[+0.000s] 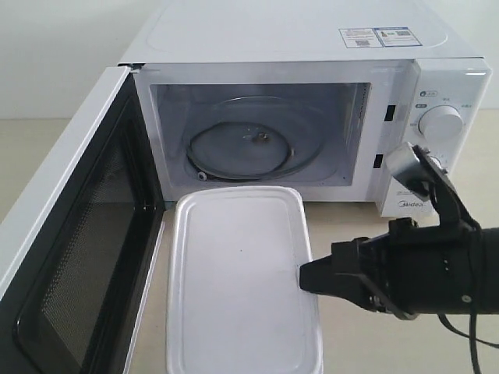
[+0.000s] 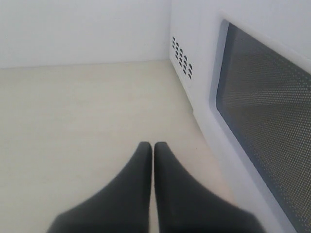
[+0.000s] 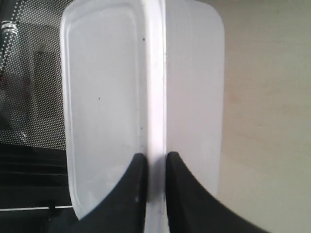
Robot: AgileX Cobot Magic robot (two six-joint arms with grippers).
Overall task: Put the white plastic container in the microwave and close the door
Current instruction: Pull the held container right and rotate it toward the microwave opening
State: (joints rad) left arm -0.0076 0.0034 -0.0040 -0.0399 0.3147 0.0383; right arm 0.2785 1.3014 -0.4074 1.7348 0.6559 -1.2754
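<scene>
On your left the door (image 1: pixel 70 257) stands swung wide, mesh face toward the cavity, and your left claw (image 2: pixel 153 145) sits outside it over the worktop (image 2: pixel 73 121), fingers pressed together on nothing. In the middle the white plastic container (image 1: pixel 234 288) is held up lid-up in the air just in front of the microwave (image 1: pixel 273 39), its far end at the cavity's sill, short of the glass turntable (image 1: pixel 249 148). On your right, your right claw (image 3: pixel 151 156) pinches the container's rim.
</scene>
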